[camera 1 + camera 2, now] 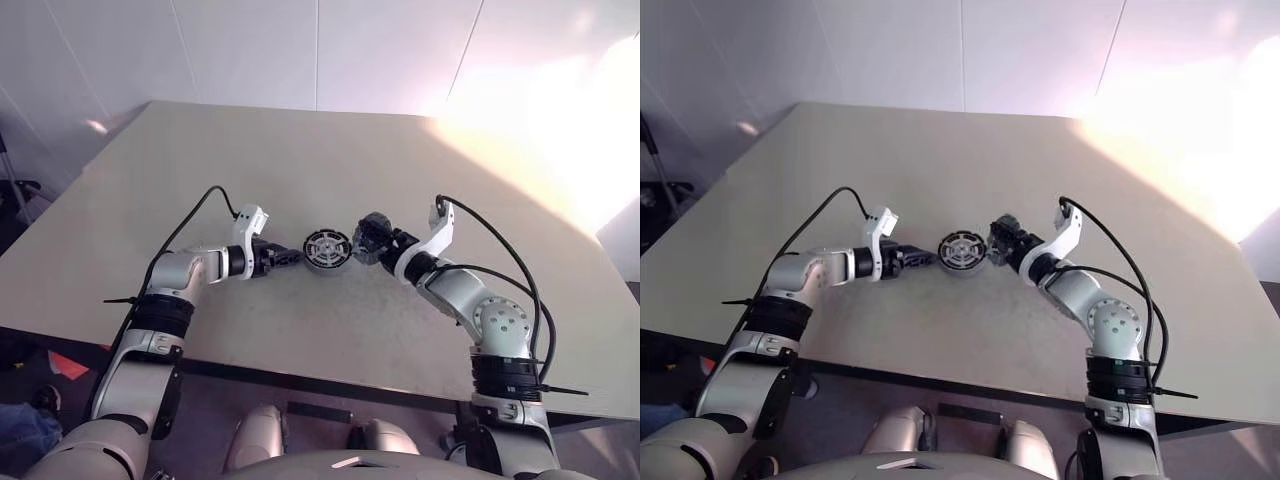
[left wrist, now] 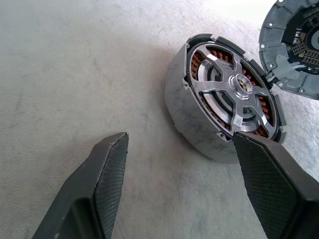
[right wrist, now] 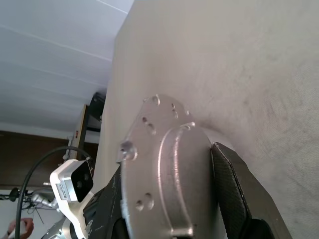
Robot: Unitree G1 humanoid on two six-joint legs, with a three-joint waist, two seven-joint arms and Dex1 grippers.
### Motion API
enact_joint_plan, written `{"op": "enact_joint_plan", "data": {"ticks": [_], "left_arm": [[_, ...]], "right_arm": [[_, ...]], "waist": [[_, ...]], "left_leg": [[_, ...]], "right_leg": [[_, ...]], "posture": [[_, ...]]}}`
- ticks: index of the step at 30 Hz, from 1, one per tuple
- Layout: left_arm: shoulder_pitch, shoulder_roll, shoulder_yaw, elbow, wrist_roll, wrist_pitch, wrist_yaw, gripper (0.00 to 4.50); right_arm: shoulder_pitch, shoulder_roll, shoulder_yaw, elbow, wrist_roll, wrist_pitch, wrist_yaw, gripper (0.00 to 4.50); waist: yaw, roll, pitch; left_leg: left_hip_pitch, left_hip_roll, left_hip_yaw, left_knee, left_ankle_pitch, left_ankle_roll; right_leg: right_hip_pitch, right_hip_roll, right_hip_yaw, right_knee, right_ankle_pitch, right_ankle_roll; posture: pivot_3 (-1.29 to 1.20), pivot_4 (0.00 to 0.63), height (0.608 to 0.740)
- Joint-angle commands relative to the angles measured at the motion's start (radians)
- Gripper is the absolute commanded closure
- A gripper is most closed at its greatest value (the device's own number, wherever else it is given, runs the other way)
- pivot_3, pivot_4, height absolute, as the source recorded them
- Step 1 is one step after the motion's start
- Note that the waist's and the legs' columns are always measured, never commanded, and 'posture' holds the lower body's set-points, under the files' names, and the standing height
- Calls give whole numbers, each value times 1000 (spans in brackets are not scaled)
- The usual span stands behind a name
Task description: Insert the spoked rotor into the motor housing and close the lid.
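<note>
Already the right gripper (image 1: 372, 240) is clamping the lid (image 3: 164, 184) just beside the bench-standing motor housing (image 2: 224, 107), spoked rotor (image 2: 237, 89) seated inside, left fingers (image 2: 107, 174) gaping empty nearby, and a tilted approach risks jamming the lid crooked.

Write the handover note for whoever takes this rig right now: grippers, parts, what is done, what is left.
Left gripper: open, empty, low over the table just beside the motor housing, not touching it.
Right gripper: shut on the lid, held off the table on the housing's other side, tilted on edge.
Spoked rotor: already seated in the housing, copper windings visible around it.
Done: rotor inserted, lid picked up.
Left: bring the lid over the housing, level it, set it down to close. The left gripper looks placed to steady the housing if needed.
</note>
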Motion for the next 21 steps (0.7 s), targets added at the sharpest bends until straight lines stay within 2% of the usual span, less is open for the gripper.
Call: {"op": "enact_joint_plan", "data": {"ticks": [1, 2, 5, 7, 19, 21], "left_arm": [[-20, 9, 25, -14, -3, -19, 3, 948], [-19, 10, 26, -14, -3, -20, 3, 948], [-17, 11, 29, -16, -4, -20, 5, 948], [-17, 9, 30, -16, -3, -20, 7, 948], [-7, 10, 41, -25, -7, -24, 20, 948], [-5, 11, 42, -29, -8, -23, 21, 948]], "right_arm": [[-25, -8, 17, -19, -31, 32, 33, 2583], [-25, -8, 21, -21, -40, 40, 41, 2759], [-32, 1, 23, -28, -54, 54, 62, 3841], [-37, 5, 21, -32, -56, 67, 77, 4240], [-67, 4, 34, -53, -114, 107, 175, 4235], [-72, 5, 37, -28, -151, 110, 160, 3491]], "waist": [[0, 0, 0], [0, 0, 0], [-2, 0, 0], [-2, 0, 0], [2, 0, 0], [0, 0, 0]], "left_leg": [[0, 0, 0, 0, 0, 0], [0, 0, 0, 0, 0, 0], [0, 0, 0, 0, 0, 0], [0, 0, 0, 0, 0, 0], [0, 0, 0, 1, 0, 0], [0, 0, 0, 1, 0, 0]], "right_leg": [[0, 0, 0, 0, 0, 0], [0, 0, 0, 0, 0, 0], [-1, 0, 0, 0, 0, 0], [-1, 0, 0, 0, 0, 0], [0, 0, 0, 0, -1, -2], [0, 0, 0, 0, -1, -2]], "posture": [[0, 0, 740], [0, 0, 740], [0, 0, 740], [0, 0, 740], [0, 0, 740], [0, 0, 740]]}}
